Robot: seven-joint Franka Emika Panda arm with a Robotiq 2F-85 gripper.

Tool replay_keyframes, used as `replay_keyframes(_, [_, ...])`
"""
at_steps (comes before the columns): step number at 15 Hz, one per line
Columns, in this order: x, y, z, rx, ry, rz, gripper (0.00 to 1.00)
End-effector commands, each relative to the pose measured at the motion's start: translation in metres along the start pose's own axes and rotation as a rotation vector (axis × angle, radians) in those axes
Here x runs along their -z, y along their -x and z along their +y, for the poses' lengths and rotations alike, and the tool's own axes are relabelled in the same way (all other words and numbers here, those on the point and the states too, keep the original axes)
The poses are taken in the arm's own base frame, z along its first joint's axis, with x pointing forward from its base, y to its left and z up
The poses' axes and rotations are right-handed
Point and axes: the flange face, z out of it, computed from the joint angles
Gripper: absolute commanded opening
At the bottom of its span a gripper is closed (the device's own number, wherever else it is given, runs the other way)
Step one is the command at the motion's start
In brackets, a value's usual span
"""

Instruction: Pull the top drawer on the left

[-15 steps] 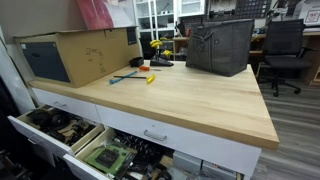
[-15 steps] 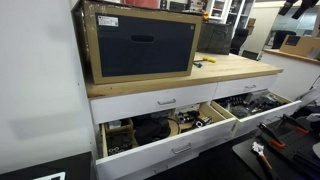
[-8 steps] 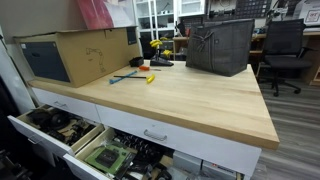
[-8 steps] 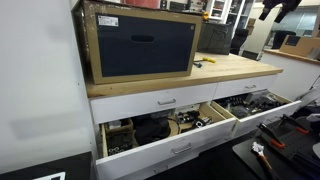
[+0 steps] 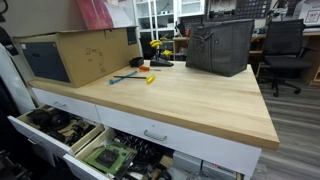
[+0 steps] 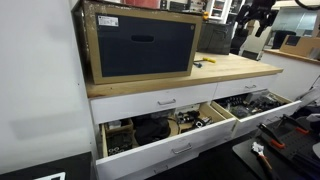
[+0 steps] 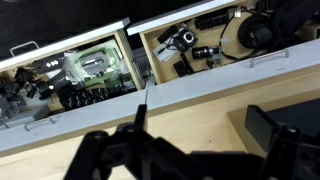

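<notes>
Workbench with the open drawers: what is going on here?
A robot arm's gripper hangs open above the front edge of the wooden bench, holding nothing. The lower drawers are pulled out and full of tools and parts. The top drawer under the cardboard box is shut and not yet pulled.

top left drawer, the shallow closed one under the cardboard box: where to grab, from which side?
Grip the small silver handle at mid-front of the top drawer. It is a horizontal bar on a flush, closed front, so probably come straight at the front face, one finger above the bar, one below, staying above the open drawer underneath. The pincer is open.
</notes>
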Motion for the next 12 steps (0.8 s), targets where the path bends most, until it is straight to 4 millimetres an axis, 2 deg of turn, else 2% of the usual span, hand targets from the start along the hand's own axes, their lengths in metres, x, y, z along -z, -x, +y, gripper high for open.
replay_keyframes(1, [-0.023, 0.001, -0.016, -0.098, 0.006, 0.017, 1.0])
replay_keyframes(4, [-0.052, 0.018, -0.031, -0.16, 0.024, 0.044, 1.0])
replay_keyframes(9, [-0.098, 0.057, -0.058, -0.3, 0.123, 0.016, 1.0])
replay_keyframes(12, [-0.12, 0.069, -0.072, -0.374, 0.161, -0.012, 1.0])
